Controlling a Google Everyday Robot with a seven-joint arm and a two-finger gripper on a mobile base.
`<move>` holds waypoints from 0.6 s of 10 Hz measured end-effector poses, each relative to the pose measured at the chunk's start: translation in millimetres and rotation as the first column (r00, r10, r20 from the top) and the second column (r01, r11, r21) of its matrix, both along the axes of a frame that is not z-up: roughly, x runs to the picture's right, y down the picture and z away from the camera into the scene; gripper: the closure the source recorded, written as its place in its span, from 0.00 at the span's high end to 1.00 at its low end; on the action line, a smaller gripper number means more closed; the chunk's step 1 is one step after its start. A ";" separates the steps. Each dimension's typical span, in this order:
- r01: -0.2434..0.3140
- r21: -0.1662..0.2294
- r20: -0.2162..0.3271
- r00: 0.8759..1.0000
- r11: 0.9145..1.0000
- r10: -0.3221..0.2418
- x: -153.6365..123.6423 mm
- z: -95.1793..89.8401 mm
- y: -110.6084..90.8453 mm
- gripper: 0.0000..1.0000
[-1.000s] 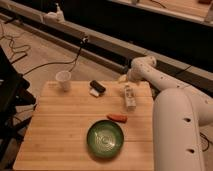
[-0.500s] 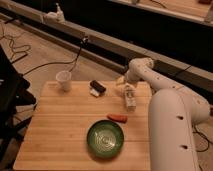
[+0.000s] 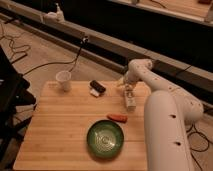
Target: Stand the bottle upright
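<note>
The bottle (image 3: 131, 102) is a slim whitish piece lying on its side near the right edge of the wooden table (image 3: 60, 125), its length running away from the camera. My gripper (image 3: 128, 88) hangs at the end of the white arm (image 3: 165, 115), right at the bottle's far end. The gripper's tip covers that end, and I cannot make out whether it touches the bottle.
A white paper cup (image 3: 63, 80) stands at the table's back left. A small black-and-white block (image 3: 96, 88) lies left of the gripper. A green bowl (image 3: 105, 138) sits near the front, with a small orange-red item (image 3: 118, 117) between it and the bottle. Cables run across the floor behind.
The arm has barely moved sideways over the table and still fills about as much of the right side. The gripper has come down to the bottle's far end. The bottle still lies flat.
</note>
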State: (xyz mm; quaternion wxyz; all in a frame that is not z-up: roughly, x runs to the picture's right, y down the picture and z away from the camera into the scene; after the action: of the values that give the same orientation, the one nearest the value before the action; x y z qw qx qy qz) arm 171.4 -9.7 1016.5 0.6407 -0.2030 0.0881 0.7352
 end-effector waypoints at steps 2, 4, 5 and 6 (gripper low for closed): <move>-0.003 -0.006 -0.009 1.000 1.000 0.003 7.1 4.5 1.5 0.27; -0.005 0.001 -0.016 1.000 1.000 0.005 12.3 3.5 -3.7 0.08; -0.001 0.018 -0.018 1.000 1.000 0.001 14.3 -1.1 -13.6 0.01; 0.003 0.035 -0.020 1.000 0.999 -0.003 15.3 -5.7 -22.7 0.00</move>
State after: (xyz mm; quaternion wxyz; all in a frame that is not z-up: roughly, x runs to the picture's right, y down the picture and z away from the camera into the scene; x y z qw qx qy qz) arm 186.8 -32.4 1010.8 0.6444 -0.1845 0.0818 0.7376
